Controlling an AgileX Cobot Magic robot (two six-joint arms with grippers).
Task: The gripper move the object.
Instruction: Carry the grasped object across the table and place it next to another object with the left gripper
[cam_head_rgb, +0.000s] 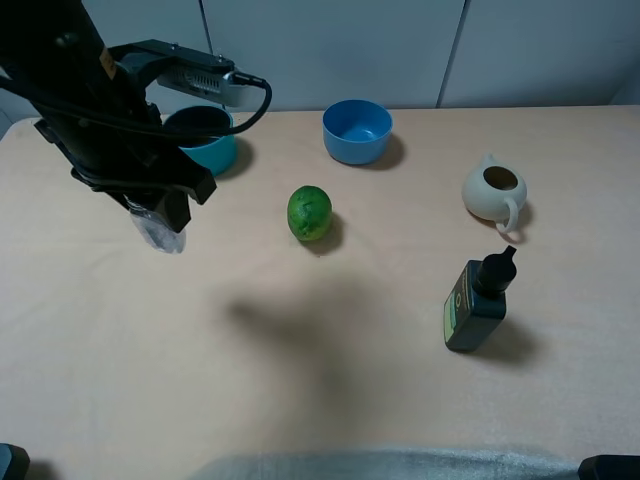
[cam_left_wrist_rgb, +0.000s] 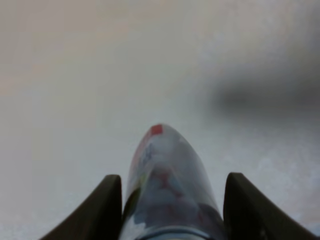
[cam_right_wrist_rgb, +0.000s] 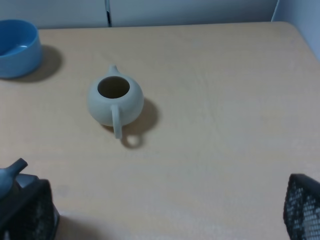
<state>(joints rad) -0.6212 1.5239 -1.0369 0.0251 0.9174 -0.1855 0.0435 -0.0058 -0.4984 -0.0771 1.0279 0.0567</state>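
My left gripper (cam_head_rgb: 163, 208), black jaws on a bulky black arm, is shut on the small clear glass shaker (cam_head_rgb: 160, 234). It holds the shaker in the air over the left part of the beige table (cam_head_rgb: 300, 400). In the left wrist view the shaker (cam_left_wrist_rgb: 165, 185) sits between the two dark fingers (cam_left_wrist_rgb: 102, 210), its glass end pointing away, and its cap is hidden. My right gripper (cam_right_wrist_rgb: 165, 220) is open and empty, its fingers (cam_right_wrist_rgb: 27, 215) partly apart well above the right side of the table.
A green fruit (cam_head_rgb: 309, 213) lies mid-table. A teal bowl (cam_head_rgb: 205, 140) and a blue bowl (cam_head_rgb: 357, 130) stand at the back. A cream teapot (cam_head_rgb: 494, 190) and a dark green bottle with a black spout (cam_head_rgb: 477, 302) are on the right.
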